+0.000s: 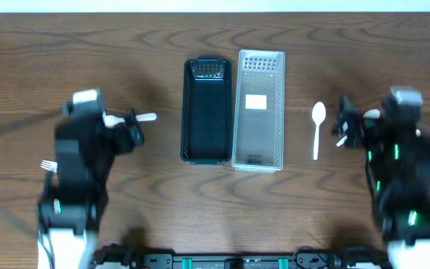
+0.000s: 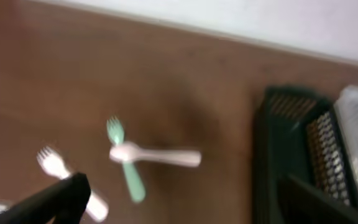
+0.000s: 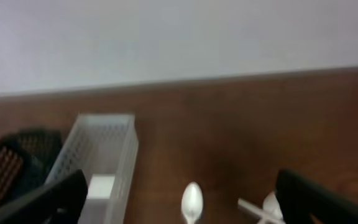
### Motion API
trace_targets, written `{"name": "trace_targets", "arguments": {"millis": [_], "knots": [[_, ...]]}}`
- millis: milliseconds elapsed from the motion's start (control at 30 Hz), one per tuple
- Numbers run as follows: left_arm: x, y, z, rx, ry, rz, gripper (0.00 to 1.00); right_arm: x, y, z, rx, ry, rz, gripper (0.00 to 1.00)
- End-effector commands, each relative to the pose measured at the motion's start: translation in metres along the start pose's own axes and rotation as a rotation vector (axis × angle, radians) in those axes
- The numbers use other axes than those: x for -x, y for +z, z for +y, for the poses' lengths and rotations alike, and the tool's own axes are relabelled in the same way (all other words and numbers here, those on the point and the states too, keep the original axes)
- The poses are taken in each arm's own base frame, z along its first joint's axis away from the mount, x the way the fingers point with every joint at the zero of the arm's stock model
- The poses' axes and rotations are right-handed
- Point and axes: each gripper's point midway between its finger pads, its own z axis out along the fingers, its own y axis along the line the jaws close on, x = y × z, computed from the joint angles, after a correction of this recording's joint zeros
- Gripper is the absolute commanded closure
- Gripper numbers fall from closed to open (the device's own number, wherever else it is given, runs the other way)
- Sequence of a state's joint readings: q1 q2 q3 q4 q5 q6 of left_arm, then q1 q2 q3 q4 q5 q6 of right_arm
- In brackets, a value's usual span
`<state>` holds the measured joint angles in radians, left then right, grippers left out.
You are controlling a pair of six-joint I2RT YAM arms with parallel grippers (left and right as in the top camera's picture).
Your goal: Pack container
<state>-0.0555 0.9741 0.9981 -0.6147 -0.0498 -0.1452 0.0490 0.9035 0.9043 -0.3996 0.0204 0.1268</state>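
Two long baskets sit side by side in the middle of the table (image 1: 36,45). The black basket (image 1: 206,112) is on the left and the clear basket (image 1: 258,112) touches it on the right. Both look empty, apart from a white label in the clear one.

The things to pack are little plastic forks and spoons. The right spoon (image 1: 317,127) lies alone at 3 o'clock from the clear basket, near it but not touching. At 9 o'clock from the black basket lies a small pile: the left spoon (image 2: 157,155) crosses a green fork (image 2: 125,165), and a white fork (image 2: 64,174) lies just beside them at about 8 o'clock. The picture is blurry, so I cannot tell for sure which one is on top.

The left gripper (image 2: 179,186) hangs above that pile with its fingers spread wide and nothing between them. The right gripper (image 3: 180,180) is spread wide too, and empty, with the right spoon just below its middle.

I think these forks and spoons are very light, thin and smooth. They lie flat, so they may slide or flip when pinched. The thin handle, near its middle, looks like the best place to hold. The right spoon should be easy. The crossed ones may drag each other along, so a gripper should take the top one first.
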Motion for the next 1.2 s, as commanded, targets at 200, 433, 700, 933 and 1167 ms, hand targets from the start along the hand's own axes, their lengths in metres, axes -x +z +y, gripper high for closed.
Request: {"name": "trace_targets", "arguments": {"millis": [200,433,700,933,1167], "knots": [[0.014,0.035,-0.004,0.089,0.058,0.360,0.02,-0.013,0.084,0.016,0.059,-0.056,0.475,0.01],[0.006,0.045,-0.003,0.099,0.064,0.401,0.02,-0.047,0.140,0.012,0.055,-0.068,0.547,0.89],[0.000,0.042,-0.002,0.104,0.066,0.428,0.13,-0.123,0.193,0.025,0.100,-0.049,0.714,0.98],[-0.011,0.037,0.001,0.114,0.072,0.476,0.25,-0.164,0.214,0.067,0.255,-0.054,0.773,0.98],[-0.012,0.036,0.001,0.115,0.072,0.481,0.25,-0.157,0.218,0.099,0.392,-0.076,0.714,0.96]]}}
